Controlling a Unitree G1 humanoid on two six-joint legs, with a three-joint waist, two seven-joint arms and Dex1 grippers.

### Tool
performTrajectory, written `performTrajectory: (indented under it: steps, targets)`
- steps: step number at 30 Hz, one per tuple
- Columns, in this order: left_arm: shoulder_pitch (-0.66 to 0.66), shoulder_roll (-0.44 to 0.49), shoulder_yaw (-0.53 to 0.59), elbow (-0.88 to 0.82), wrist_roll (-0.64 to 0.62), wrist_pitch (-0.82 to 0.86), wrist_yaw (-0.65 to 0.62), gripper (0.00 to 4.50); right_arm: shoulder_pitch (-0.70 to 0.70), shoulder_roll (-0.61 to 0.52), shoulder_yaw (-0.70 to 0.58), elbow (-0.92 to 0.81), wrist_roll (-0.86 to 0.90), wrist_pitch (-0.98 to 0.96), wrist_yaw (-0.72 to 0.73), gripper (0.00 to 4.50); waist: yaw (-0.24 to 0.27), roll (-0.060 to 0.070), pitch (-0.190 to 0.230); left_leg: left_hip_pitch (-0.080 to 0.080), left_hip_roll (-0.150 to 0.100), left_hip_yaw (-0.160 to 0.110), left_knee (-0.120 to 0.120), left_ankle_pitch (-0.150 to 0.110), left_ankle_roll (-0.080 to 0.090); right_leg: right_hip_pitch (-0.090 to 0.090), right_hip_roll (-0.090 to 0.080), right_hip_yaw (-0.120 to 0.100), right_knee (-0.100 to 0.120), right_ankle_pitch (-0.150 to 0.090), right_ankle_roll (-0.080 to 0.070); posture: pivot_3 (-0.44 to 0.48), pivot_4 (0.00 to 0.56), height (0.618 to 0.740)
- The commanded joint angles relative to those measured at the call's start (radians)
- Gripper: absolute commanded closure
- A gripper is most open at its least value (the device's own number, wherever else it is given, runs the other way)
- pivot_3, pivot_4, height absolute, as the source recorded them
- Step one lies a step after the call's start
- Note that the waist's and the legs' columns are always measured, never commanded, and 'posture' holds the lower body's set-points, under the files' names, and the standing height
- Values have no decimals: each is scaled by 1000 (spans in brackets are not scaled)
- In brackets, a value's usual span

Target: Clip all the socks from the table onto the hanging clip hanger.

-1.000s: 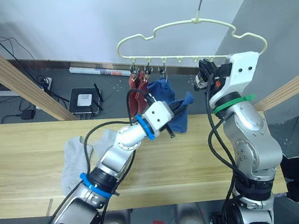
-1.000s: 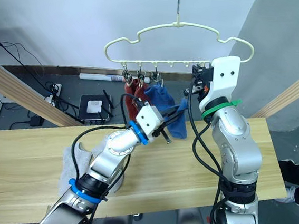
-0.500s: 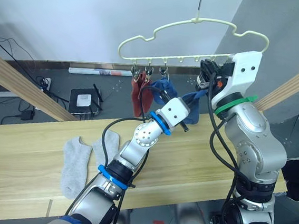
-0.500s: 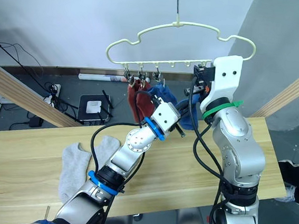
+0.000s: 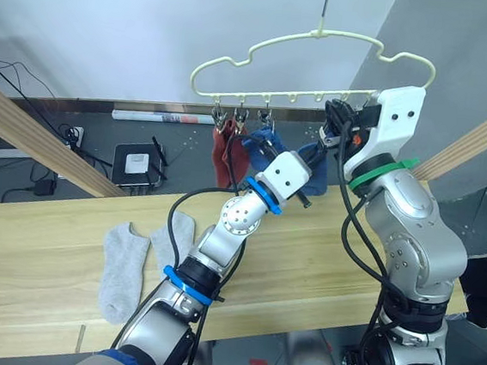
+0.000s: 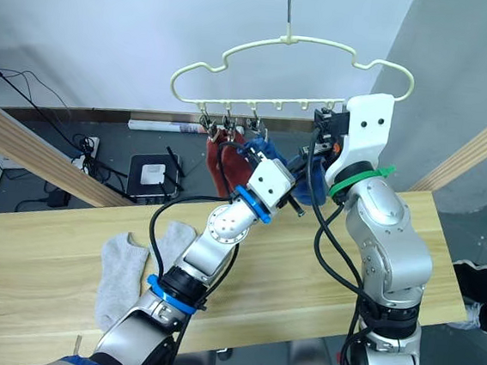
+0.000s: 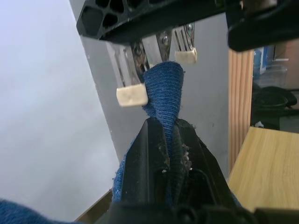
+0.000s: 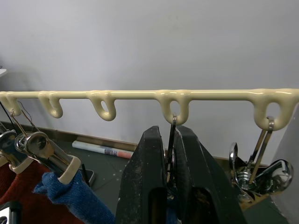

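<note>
Two grey socks (image 5: 136, 263) lie on our table (image 5: 34, 300); our left gripper (image 7: 164, 135) pinches a blue sock (image 7: 163, 93) between open clip (image 7: 154, 65) pads; our right gripper (image 8: 170, 140) squeezes that clip.

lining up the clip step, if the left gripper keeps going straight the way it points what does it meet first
Probably the open silver clip held by the right gripper. The left gripper is shut on the blue sock, whose tip already sits at the clip's padded ends; depth is unclear.
</note>
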State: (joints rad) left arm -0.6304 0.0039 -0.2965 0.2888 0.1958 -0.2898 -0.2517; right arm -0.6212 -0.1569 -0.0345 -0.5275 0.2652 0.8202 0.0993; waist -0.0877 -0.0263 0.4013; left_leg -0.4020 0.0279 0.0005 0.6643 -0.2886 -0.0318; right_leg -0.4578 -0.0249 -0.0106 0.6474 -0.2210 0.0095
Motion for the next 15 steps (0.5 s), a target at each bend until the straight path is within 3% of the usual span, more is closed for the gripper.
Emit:
performTrajectory:
  steps: [1,4,5,9,13,15]
  targets:
    - [-12,-19,-4,-13,4,-6,11,4474,5,5,-3,-50,14,1,-2,4500,0,0,0,0,0,0,0,0,0,0,0,0,0,0,0,-193,431,740]
    - [-13,-21,-4,-13,3,-3,13,4474,9,16,-14,-54,16,-2,-14,4500,0,0,0,0,0,0,0,0,0,0,0,0,0,0,0,-194,432,740]
    - [-13,-20,-4,-14,3,-2,13,4500,10,18,-18,-56,19,-1,-14,3839,0,0,0,0,0,0,0,0,0,0,0,0,0,0,0,-194,432,740]
    - [-9,-19,-6,-17,-10,-4,-4,4500,15,8,-23,-74,40,38,-2,2769,0,0,0,0,0,0,0,0,0,0,0,0,0,0,0,-195,434,740]
    - [15,-13,-1,-47,-68,41,-70,4500,38,-15,-51,-127,81,80,16,2769,0,0,0,0,0,0,0,0,0,0,0,0,0,0,0,-194,434,740]
    - [32,-11,4,-78,-103,84,-102,3925,54,-29,-62,-153,104,99,30,2698,0,0,0,0,0,0,0,0,0,0,0,0,0,0,0,-194,434,740]
